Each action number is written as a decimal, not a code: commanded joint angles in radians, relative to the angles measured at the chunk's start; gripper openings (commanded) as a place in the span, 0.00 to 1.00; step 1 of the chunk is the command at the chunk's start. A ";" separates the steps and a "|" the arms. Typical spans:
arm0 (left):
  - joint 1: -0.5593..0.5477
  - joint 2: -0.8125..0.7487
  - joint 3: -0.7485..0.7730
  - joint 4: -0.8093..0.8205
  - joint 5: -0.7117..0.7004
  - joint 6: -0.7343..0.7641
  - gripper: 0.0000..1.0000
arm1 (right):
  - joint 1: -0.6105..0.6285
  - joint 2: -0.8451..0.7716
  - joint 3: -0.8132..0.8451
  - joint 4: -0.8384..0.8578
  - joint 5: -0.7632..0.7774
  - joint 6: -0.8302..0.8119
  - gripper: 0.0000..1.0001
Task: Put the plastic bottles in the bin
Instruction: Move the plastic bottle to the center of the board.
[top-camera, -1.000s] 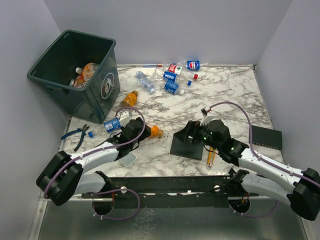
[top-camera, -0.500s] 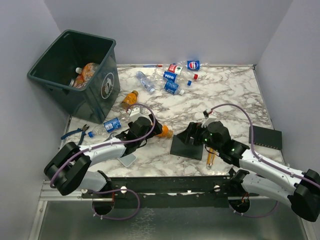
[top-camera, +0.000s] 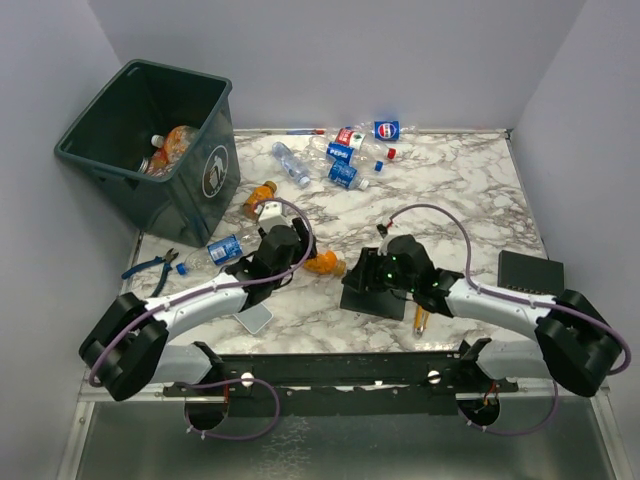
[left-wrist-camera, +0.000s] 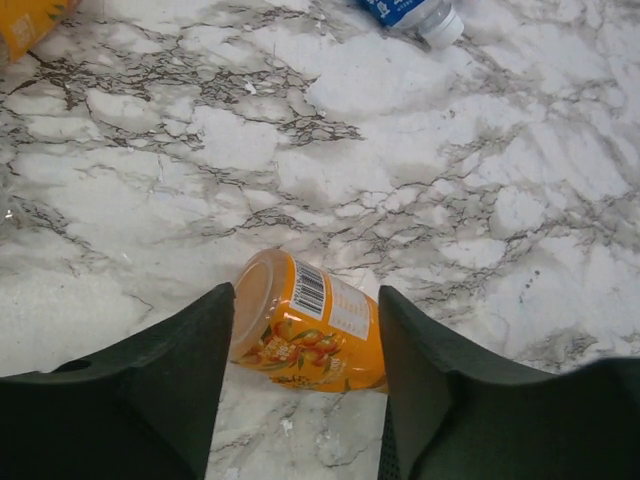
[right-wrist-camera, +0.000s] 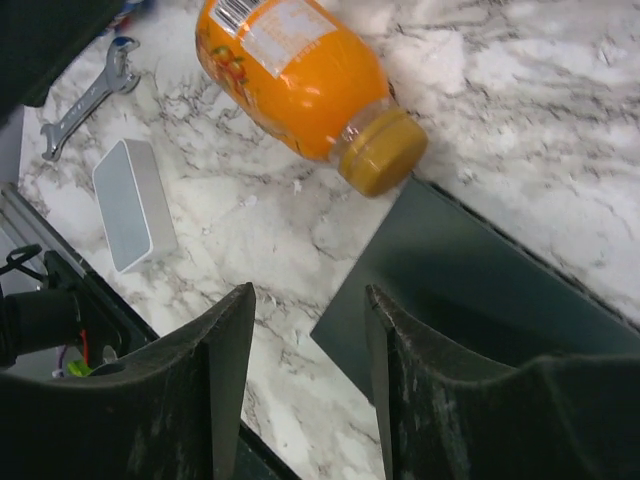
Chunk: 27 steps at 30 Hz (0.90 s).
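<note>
Top external view: the bin (top-camera: 196, 192) stands at the far left corner of the marble table (top-camera: 460, 200), with a few bottles (top-camera: 170, 146) already inside. A cluster of clear bottles (top-camera: 352, 152) lies along the far edge, a small orange bottle (top-camera: 261, 196) lies just beside the bin, and a blue-labelled bottle (top-camera: 224, 249) lies near the pliers (top-camera: 150, 268). Another orange juice bottle (top-camera: 326, 264) lies on its side mid-table, between the left tool (top-camera: 303, 257) and the right tool (top-camera: 363, 278). The right tool hangs over a black pad (top-camera: 372, 300), with a yellow knife (top-camera: 422, 320) just to its right.

Left wrist view: the left tool (left-wrist-camera: 305, 296) straddles the base end of the orange juice bottle (left-wrist-camera: 310, 325), which rests on the table. Its fingers (left-wrist-camera: 170, 370) stand about half spread. One is at the bottle's base and the other covers part of its side. Whether they pinch it, I cannot tell.

Right wrist view: the right tool (right-wrist-camera: 308, 300) is narrow but parted, with nothing between its fingers (right-wrist-camera: 200, 400), above the corner of the black pad (right-wrist-camera: 480, 290). The orange juice bottle (right-wrist-camera: 290, 80) lies just beyond, its cap (right-wrist-camera: 380, 150) at the pad's edge. A white block (right-wrist-camera: 135, 205) and a wrench (right-wrist-camera: 85, 100) lie to the left.
</note>
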 joint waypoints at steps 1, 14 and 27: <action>0.007 0.099 0.053 0.051 0.030 0.019 0.52 | 0.007 0.117 0.110 0.082 -0.060 -0.008 0.50; 0.007 0.129 -0.030 0.075 0.033 -0.050 0.36 | 0.006 0.385 0.244 0.072 -0.016 0.092 0.46; -0.037 0.153 -0.092 0.134 0.133 -0.136 0.29 | -0.025 0.409 0.315 0.009 0.065 -0.031 0.59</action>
